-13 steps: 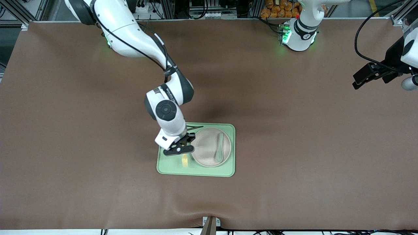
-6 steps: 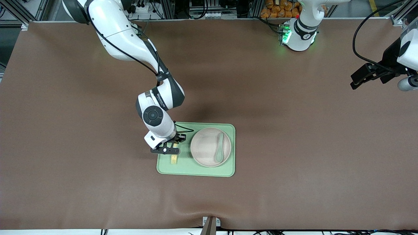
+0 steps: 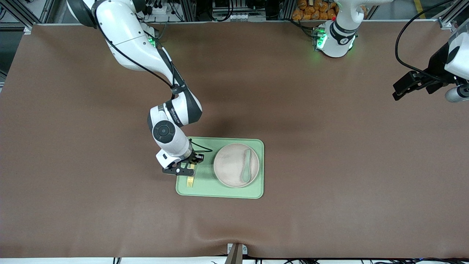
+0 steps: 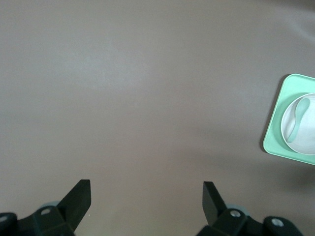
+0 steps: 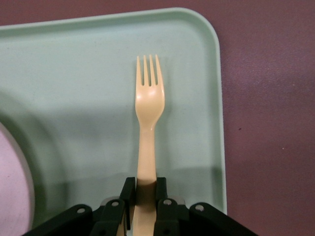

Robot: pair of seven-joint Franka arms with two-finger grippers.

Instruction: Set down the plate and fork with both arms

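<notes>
- The fork (image 3: 190, 180) hangs over the tray (image 3: 220, 192) strip at the right arm's end, beside the plate (image 3: 231, 165); its tines point toward the front camera and its handle runs straight back into the right gripper (image 3: 191, 169).
- That gripper is clamped narrow on the handle, so a release would lay the fork lengthwise along the tray edge.
- The plate sits on the tray with a teal spoon (image 3: 246, 167) in it.
- The left gripper (image 4: 146, 199) waits with fingers spread wide over bare table (image 4: 123, 98), well apart from the tray.

The round pale pink plate (image 3: 232, 165) sits on the light-green rectangular tray (image 3: 220, 190) at the frame's middle, a teal spoon (image 3: 246, 167) on it. The small yellow fork (image 3: 190, 180) pokes out below the right gripper (image 3: 182, 170).
</notes>
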